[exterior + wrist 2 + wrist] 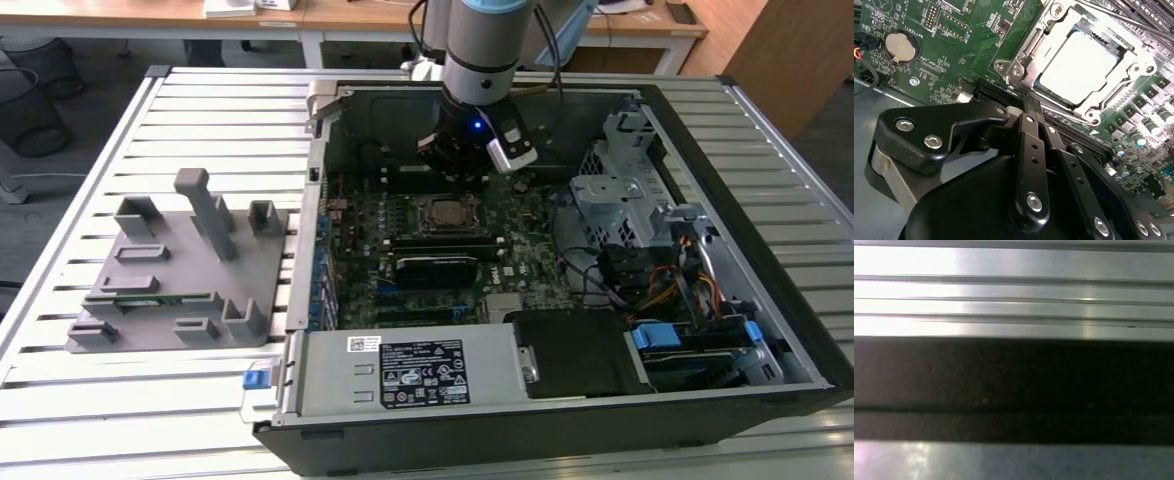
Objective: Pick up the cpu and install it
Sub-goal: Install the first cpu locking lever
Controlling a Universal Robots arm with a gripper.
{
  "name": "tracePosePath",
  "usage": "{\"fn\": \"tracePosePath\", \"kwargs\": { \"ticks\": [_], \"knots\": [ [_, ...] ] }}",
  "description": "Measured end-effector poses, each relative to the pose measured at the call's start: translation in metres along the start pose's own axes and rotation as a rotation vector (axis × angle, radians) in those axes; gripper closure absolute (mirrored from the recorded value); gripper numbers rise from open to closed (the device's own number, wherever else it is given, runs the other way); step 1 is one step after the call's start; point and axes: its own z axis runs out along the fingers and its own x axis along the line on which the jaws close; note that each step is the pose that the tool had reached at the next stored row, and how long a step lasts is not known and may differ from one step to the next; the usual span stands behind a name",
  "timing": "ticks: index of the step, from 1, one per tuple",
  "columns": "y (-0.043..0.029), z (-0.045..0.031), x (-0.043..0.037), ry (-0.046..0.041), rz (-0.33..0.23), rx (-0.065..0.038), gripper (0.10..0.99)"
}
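Silver-grey and bright, the cpu [1077, 67] is seen seated in the motherboard socket, framed on all sides by the metal retention bracket [1026, 52] with its screws at the corners. In the exterior view the same cpu [445, 212] appears as a small pale square near the middle of the green motherboard [354, 225], inside the open computer case [747, 330] that lies on the slatted aluminium table [80, 390].

The gripper [1026, 107] is positioned just beside the socket, over the edge of the board next to a dark expansion slot [991, 90]. Its black fingers [1030, 145] are drawn together so that they meet at the tip, with nothing held between them. In the exterior view the gripper [457, 172] is hung from the arm [481, 50] just behind the socket, towards the far wall of the case.

A round coin battery [902, 45] is set in the board well apart from the socket. Towards the exterior view's left, a grey plastic holder block [180, 270] with upright posts is placed on the table beside the case, and a narrow green memory stick [140, 297] is laid in it. The silver power supply [407, 370] is mounted along the near edge of the case. In the first wrist view, ribbed metal slats [1014, 295] and a dark band are shown.
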Motion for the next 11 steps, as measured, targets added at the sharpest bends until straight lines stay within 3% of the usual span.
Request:
{"fn": "tracePosePath", "kwargs": {
  "ticks": [4, 8, 11],
  "knots": [
    [0.0001, 0.0, -0.0001, -0.0001, 0.0, 0.002, 0.98],
    [-0.0001, 0.0008, -0.0002, 0.0005, 0.0, 0.03, 0.98],
    [-0.0003, 0.0025, -0.0005, 0.0012, 0.0, 0.038, 0.98]
  ]
}}
